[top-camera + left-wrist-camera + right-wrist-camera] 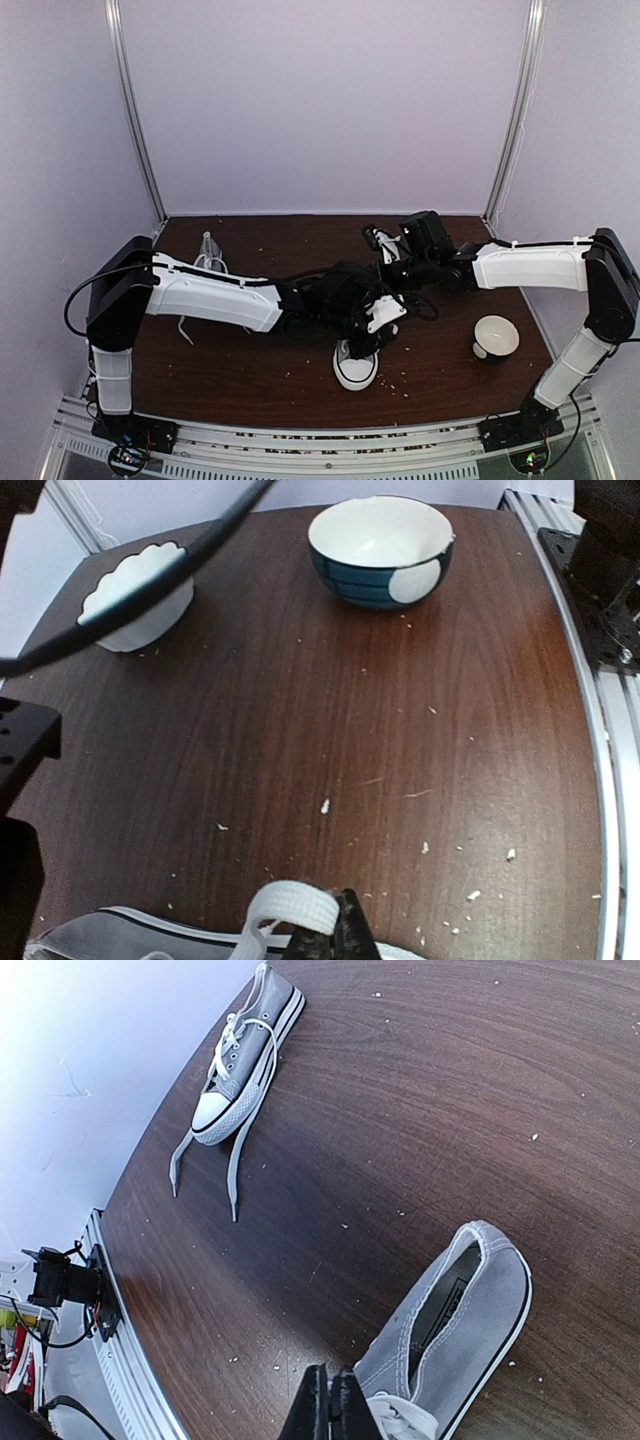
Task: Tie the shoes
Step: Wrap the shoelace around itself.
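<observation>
Pinching a raised lace loop (292, 905), the left pincer (338, 932) has its fingers pressed together at the bottom edge of its wrist view. The loop arches up from the near shoe (355, 368), which lies directly below the fingertips.

The right pincer (330, 1402) is also pressed together. Its tips appear just beside the laced front of the same shoe. Whether a lace is caught between them cannot be determined.

Near shoe: grey canvas, white sole, white toe cap. It stands near the centre of the worktop (330, 710), with the toe cap pointing toward the arm bases. The heel opening is uncovered in the right wrist view.

Second shoe (243, 1055): located well apart, at the far left of the worktop, partly behind the left arm in the top view. Its loose laces (235, 1170) trail flat on the wood.

To the right of the near shoe stand a blue bowl (350, 585) with a white interior and a white scalloped bowl (140, 610), both upright and apart from each other. A dark cable (150, 580) crosses the left wrist view. Small pale crumbs are scattered over the worktop.
</observation>
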